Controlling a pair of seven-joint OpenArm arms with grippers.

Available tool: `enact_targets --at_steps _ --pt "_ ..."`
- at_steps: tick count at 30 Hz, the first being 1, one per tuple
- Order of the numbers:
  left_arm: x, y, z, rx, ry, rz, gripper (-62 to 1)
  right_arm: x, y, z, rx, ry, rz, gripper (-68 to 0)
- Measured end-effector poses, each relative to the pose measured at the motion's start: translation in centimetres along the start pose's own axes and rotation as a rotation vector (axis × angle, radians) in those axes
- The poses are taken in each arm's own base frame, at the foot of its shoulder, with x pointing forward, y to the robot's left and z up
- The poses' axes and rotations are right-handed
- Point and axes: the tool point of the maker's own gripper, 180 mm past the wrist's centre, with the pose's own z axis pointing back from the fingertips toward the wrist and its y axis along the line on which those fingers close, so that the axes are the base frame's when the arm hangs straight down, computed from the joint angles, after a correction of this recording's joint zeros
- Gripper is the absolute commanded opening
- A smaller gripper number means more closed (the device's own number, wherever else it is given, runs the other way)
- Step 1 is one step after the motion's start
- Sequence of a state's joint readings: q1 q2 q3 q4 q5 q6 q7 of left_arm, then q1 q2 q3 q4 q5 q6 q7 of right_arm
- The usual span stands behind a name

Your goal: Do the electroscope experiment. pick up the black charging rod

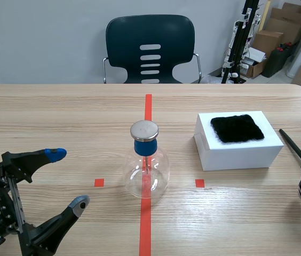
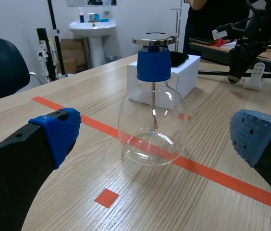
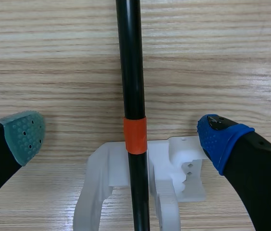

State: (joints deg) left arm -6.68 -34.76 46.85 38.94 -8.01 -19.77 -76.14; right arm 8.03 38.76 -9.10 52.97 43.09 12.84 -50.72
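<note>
The black charging rod lies directly under the right tool. In the right wrist view its long axis runs straight ahead from the tool, halfway between the two fingers. Those fingers stand wide apart with nothing in them, one on each side of the rod and neither touching it. They therefore straddle the rod crosswise, so closing them would pinch it across its width.

The rod rests in a white cradle at the tool's end, and an orange band circles it right where the fingertips line up. We cannot tell whether the far end touches the surface.

From the scene view, the rod lies slantwise at the right edge of the surface, just beside the white box. Its near end points toward the right arm.

The left tool is also spread and empty. It sits well apart from the rod, facing the electroscope flask from the other side of the red centre line. We judge the right arm to be the one for this pick: it needs to come down a little and close, with no turning required.
</note>
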Motion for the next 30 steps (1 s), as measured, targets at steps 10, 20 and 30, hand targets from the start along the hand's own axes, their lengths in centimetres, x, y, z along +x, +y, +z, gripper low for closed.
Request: enact_targets --at_steps 10,20,30 --pt "-0.03 -0.05 0.04 0.0 0.001 0.002 1.4 -0.27 -0.16 -0.13 -0.002 0.007 -0.006 0.4" --pt "-0.05 -0.08 0.07 0.0 0.002 0.002 1.4 -0.39 -0.19 -0.16 -0.004 0.009 -0.005 -4.1" --pt "-0.06 -0.09 0.08 0.001 0.002 0.003 1.4 -0.56 -0.43 -0.64 -0.009 -0.009 -0.008 -21.0"
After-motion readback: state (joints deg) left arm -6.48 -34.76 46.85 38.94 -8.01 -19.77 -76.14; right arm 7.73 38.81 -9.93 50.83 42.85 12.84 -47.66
